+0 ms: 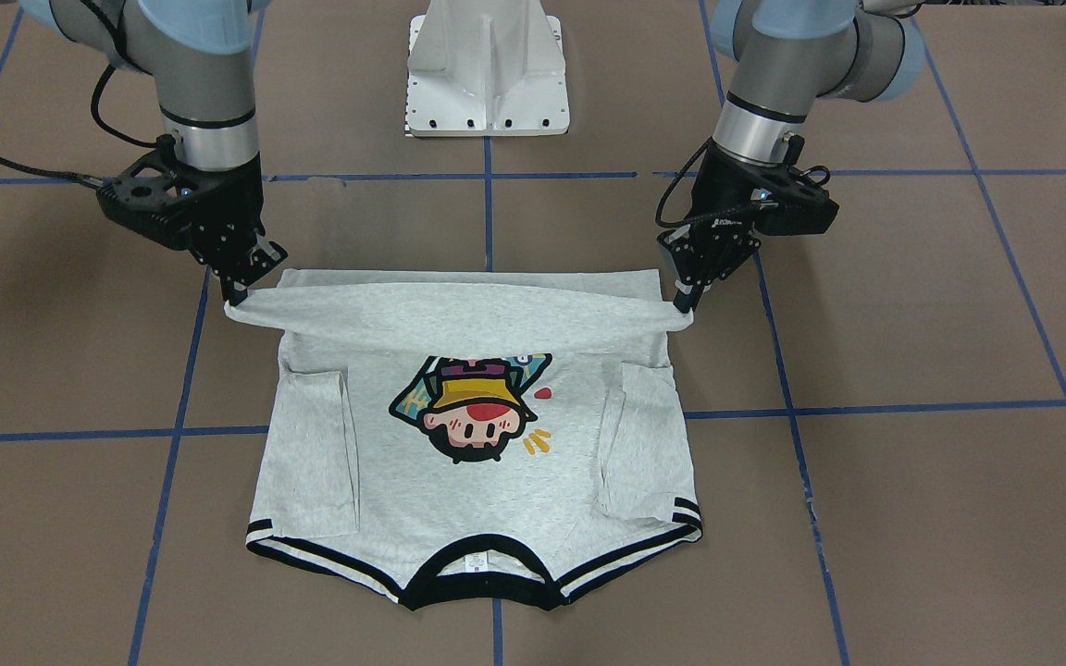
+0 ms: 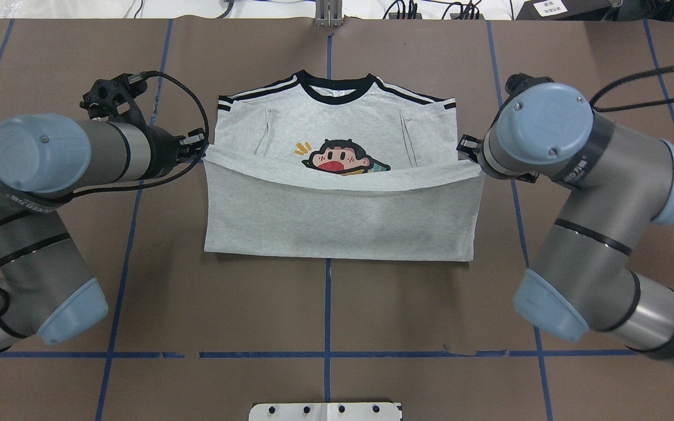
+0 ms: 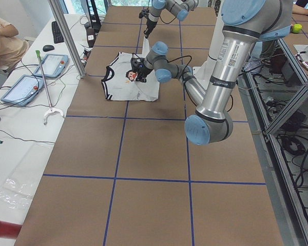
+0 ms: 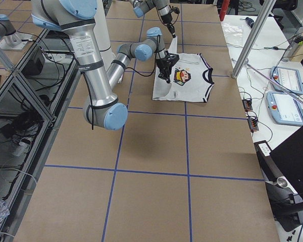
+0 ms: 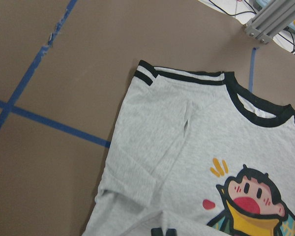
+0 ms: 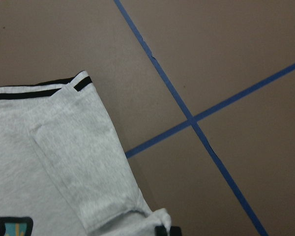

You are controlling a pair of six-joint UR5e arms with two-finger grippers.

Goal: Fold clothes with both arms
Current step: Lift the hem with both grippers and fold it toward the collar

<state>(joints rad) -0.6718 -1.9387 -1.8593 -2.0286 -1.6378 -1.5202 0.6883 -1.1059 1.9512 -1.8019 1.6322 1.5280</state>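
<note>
My L gripper (image 1: pixel 684 313) is clamped on one hem corner of the shirt (image 1: pixel 487 472), and my R gripper (image 1: pixel 235 301) is clamped on the other corner. The fingers are together, with only cloth btw them. Both grippers hold the hem above the bench (image 1: pixel 912 305), and it is stretched btw them as one straight band across the shirt's width. From this band the cloth goes down toward my base to a fold that lies on the bench.

The rest of the shirt lies flat and front up, approx. in the bench middle. The collar (image 1: pixel 482 578) is on the side far from me. Both sleeves (image 1: pixel 320 453) are folded inward onto the front. In the overhead view the raised hem hides the near part of the print (image 1: pixel 473 407). The face is visible.
</note>
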